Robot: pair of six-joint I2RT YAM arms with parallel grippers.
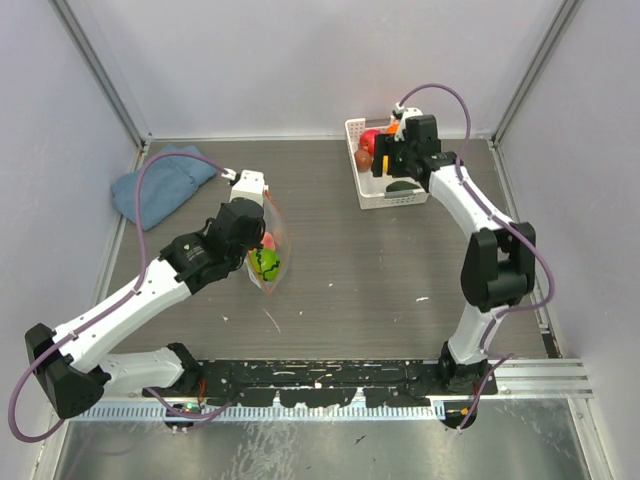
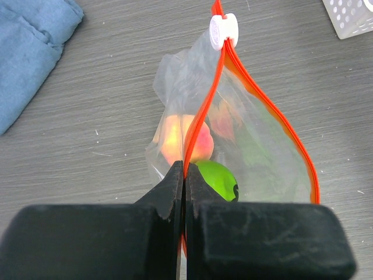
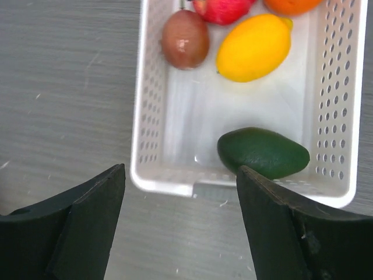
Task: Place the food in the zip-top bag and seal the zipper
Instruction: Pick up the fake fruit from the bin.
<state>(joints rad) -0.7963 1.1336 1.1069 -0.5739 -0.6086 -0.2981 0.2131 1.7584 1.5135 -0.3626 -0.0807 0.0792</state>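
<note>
The clear zip-top bag (image 1: 272, 262) is held up over the table left of centre, its mouth gaping. My left gripper (image 2: 185, 169) is shut on one side of the bag's red-orange zipper strip (image 2: 205, 111); the white slider (image 2: 224, 30) sits at the far end. A peach (image 2: 175, 140) and a glossy green fruit (image 2: 218, 178) lie inside the bag. My right gripper (image 3: 180, 169) is open and empty above the near rim of the white basket (image 3: 145, 87). The basket holds a brown fruit (image 3: 185, 38), a red one (image 3: 221, 9), an orange one (image 3: 291, 4), a yellow one (image 3: 253, 46) and a dark green avocado (image 3: 263, 153).
A blue folded cloth (image 1: 160, 182) lies at the back left, and shows in the left wrist view (image 2: 29, 52). The basket (image 1: 372, 200) stands at the back right near the rear wall. Side walls and metal rails close in the table.
</note>
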